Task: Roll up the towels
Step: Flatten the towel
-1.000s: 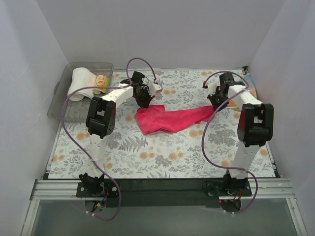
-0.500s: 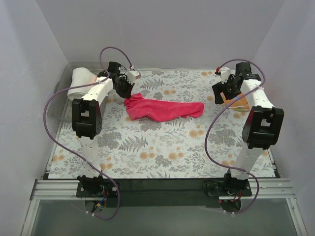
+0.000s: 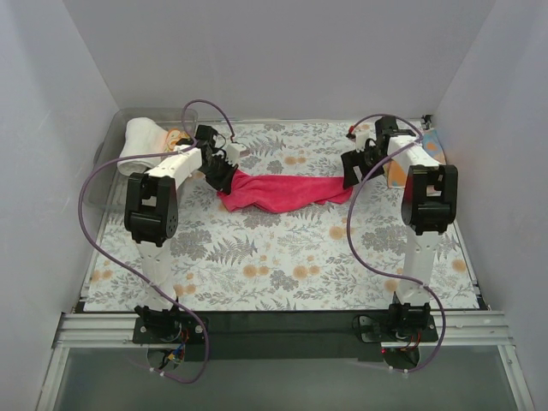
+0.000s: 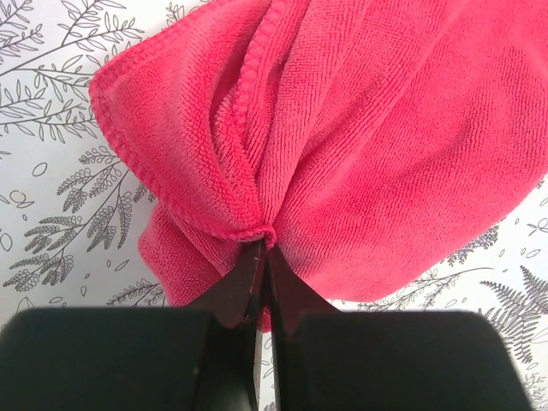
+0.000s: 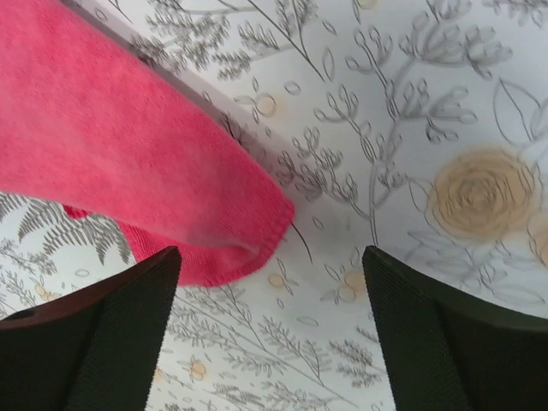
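From above, the red towel [image 3: 287, 190] lies as a long rumpled strip across the far middle of the tabletop [image 3: 282, 257], running from 9 o'clock to 3 o'clock. The left end effector [image 3: 224, 175] sits at the towel's 9 o'clock end and the right end effector [image 3: 351, 171] at its 3 o'clock end. At about 10 o'clock from the red towel, a plastic bin [image 3: 104, 163] holds a rolled white towel [image 3: 137, 141]. In the left wrist view, the black fingers are pressed together, clamped on a gathered fold at the red towel's hem. The cloth spreads away from them toward 12 o'clock and fills most of the view, bunched in soft folds over the floral covering. In the right wrist view, the two fingers stand wide apart at 7 and 5 o'clock. The towel's rounded end reaches in from 10 o'clock and lies low between them, nearer the 7 o'clock finger. Whether it touches that finger cannot be told.
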Available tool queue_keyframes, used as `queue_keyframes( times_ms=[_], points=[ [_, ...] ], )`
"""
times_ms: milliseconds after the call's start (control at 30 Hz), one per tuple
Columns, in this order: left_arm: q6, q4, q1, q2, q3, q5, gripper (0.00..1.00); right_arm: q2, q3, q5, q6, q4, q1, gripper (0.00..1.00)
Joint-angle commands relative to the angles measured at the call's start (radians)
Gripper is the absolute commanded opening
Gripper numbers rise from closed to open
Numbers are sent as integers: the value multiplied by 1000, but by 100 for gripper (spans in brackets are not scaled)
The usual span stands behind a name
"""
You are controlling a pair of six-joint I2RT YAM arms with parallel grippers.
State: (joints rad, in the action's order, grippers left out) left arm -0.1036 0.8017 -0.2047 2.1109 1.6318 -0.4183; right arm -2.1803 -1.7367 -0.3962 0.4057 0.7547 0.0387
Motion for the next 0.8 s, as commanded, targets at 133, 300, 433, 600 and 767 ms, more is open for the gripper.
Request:
queue_keyframes(
  times_ms=[133, 300, 433, 600, 767],
  points=[
    [-28, 8, 5, -77, 20, 4, 0, -76, -14, -99, -42, -3, 27, 41],
    [-41, 10, 25, -75, 68, 1, 0, -26, -3, -121, -25, 3, 1, 1],
    [-62, 2, 86, -60, 169, -14, 0, 49, -107, -156, -27, 26, -97, 1],
    [-81, 24, 146, -46, 312, -85, 0, 183, -215, -217, 43, 80, -186, 1],
    [-13, 28, 174, -153, 225, -142, 0, 423, 32, -236, 260, 107, -191, 1]
  ],
)
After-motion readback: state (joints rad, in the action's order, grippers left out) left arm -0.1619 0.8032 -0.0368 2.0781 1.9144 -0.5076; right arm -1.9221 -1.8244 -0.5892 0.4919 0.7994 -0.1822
